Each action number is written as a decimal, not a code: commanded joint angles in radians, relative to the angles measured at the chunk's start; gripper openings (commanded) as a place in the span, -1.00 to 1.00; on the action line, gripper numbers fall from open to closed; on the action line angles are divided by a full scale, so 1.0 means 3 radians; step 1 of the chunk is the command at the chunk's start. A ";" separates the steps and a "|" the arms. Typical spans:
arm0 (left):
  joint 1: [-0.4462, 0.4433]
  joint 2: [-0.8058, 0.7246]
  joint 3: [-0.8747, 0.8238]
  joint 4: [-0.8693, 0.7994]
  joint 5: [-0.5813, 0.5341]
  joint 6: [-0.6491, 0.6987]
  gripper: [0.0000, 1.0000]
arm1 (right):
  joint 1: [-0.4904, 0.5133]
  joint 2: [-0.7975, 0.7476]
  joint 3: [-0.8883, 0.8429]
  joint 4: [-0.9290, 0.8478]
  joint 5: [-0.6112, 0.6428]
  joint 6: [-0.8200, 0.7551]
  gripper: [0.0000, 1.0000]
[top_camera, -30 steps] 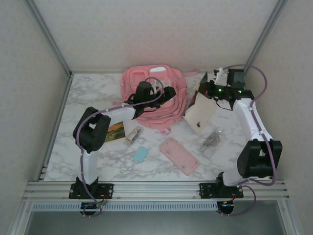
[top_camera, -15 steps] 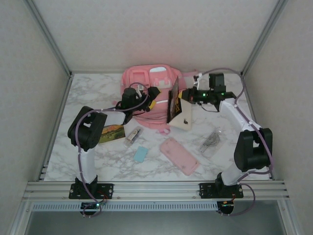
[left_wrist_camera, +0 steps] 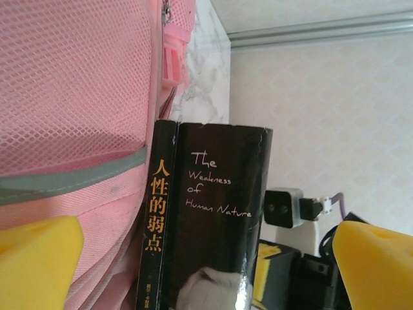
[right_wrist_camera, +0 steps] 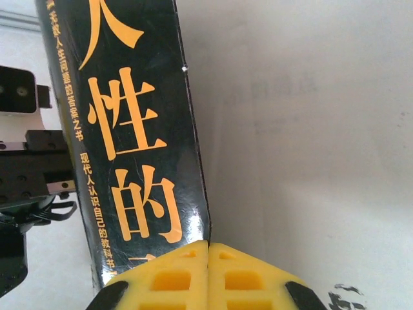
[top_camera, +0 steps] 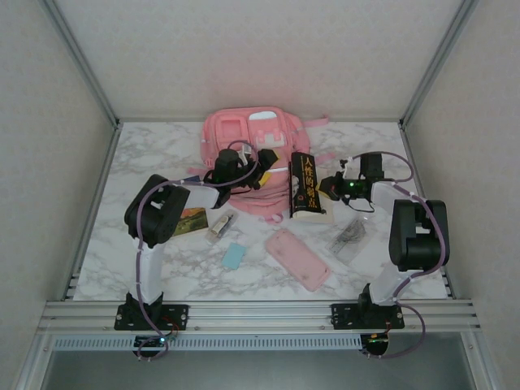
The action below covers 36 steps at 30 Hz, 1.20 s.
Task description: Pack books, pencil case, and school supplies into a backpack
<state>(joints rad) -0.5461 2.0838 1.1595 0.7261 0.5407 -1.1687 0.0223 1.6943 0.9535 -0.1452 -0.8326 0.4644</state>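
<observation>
The large pink backpack (top_camera: pixel 253 142) lies at the back centre of the table; its mesh side shows in the left wrist view (left_wrist_camera: pixel 77 84). The black book with yellow characters (top_camera: pixel 304 184) is held up just right of the backpack. My right gripper (top_camera: pixel 327 192) is shut on its cover edge (right_wrist_camera: pixel 208 248), with the black cover (right_wrist_camera: pixel 129 129) to the left of the pads. My left gripper (top_camera: pixel 271 162) rests against the backpack and is open; its yellow pads (left_wrist_camera: pixel 39 258) stand wide apart, facing the black book (left_wrist_camera: pixel 206 226). The landscape book (top_camera: pixel 191 219) lies under the left arm.
The pink pencil case (top_camera: pixel 298 258) lies at the front centre. The light-blue block (top_camera: pixel 234 256) and the silvery stubby item (top_camera: pixel 219 226) sit left of it. The transparent strip (top_camera: pixel 349 236) lies to the right. Walls enclose the table on three sides.
My right gripper has lowered the black book beside the backpack, cover now facing up. My left gripper has shifted along the backpack.
</observation>
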 commanded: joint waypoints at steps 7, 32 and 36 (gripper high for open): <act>-0.0115 0.0075 0.0018 -0.0214 0.0172 -0.0095 0.98 | 0.0148 -0.0357 0.0496 -0.0584 0.0324 -0.0133 -1.00; -0.0539 0.0369 0.0976 -0.2163 0.0094 0.0871 0.42 | 0.0010 0.0080 0.0018 -0.0582 0.1306 -0.0158 -1.00; -0.0620 0.0524 0.1331 -0.2439 0.0070 0.1062 0.37 | 0.0008 0.0179 -0.0013 -0.0474 0.1223 -0.0155 -1.00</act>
<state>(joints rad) -0.6979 2.1799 1.5047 0.0986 0.5705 -0.9108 0.0193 1.7271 0.9653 -0.3214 -0.4232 0.4118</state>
